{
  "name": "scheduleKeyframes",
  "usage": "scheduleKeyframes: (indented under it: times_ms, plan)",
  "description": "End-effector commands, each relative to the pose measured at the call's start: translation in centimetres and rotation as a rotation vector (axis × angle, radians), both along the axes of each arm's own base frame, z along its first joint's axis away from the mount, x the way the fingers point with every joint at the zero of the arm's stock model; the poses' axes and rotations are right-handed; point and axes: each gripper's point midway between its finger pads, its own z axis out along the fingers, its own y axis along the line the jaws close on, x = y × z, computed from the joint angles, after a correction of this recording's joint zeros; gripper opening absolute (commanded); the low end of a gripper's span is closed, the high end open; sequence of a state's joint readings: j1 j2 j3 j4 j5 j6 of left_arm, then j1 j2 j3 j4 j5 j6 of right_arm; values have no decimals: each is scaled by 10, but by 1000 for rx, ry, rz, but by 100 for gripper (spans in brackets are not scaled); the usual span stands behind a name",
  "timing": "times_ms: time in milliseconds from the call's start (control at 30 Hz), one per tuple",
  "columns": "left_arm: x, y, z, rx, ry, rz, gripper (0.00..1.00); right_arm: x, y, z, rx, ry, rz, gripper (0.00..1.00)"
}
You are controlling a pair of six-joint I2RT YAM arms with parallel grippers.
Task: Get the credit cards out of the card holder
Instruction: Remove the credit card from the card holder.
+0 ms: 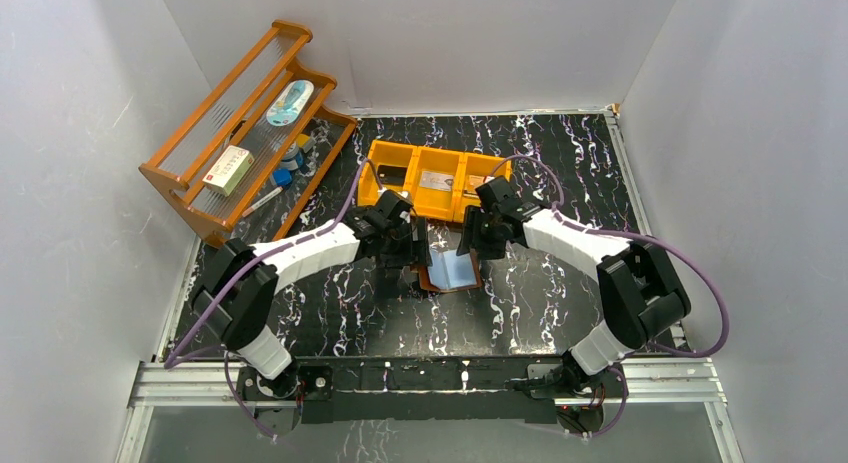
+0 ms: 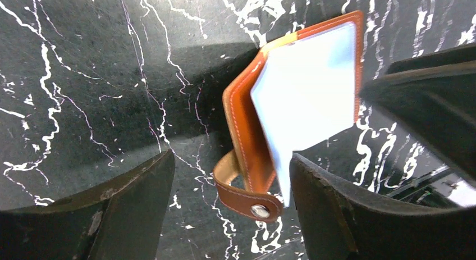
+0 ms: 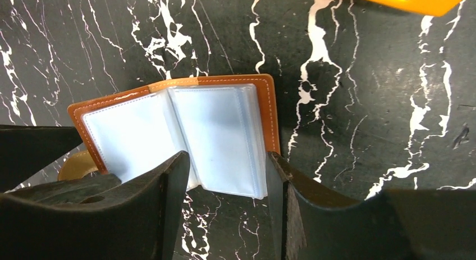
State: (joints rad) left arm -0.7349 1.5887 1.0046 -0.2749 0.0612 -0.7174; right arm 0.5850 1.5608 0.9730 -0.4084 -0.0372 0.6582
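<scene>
Brown card holder (image 3: pixel 213 131) beneath right claw (image 3: pixel 227 165)

Bright even light, soft shadows, glare on card holder (image 2: pixel 297 114)

We're looking into a robotics lab test cell: plain white walls (image 1: pixel 70 133) are boxing in a black marbled tabletop (image 1: pixel 540 313), a cabled left arm (image 1: pixel 300 253) and right arm (image 1: pixel 580 241) are sitting bolted to an aluminium rail (image 1: pixel 680 381), and props are waiting on a wooden rack (image 1: pixel 163 173).
</scene>
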Motion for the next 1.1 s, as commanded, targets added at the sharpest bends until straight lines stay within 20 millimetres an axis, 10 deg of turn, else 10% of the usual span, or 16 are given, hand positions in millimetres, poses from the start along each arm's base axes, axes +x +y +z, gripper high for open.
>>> scheduleKeyframes:
  times_ms: [0, 233, 700, 1067]
  plan:
    - [-2, -10, 1, -20, 32, -37, 69, 4, 1, 7, 64, -12, -10, 59]
    - [-10, 0, -12, 25, 61, -38, 46, -5, 18, -3, 151, 42, 38, 54]
    - [-16, 0, -18, 26, 82, -72, 34, -5, 7, -23, 70, 72, 28, 53]
    - [-18, -4, -22, 10, 99, -85, 22, -15, 36, -15, 222, 131, 101, 51]
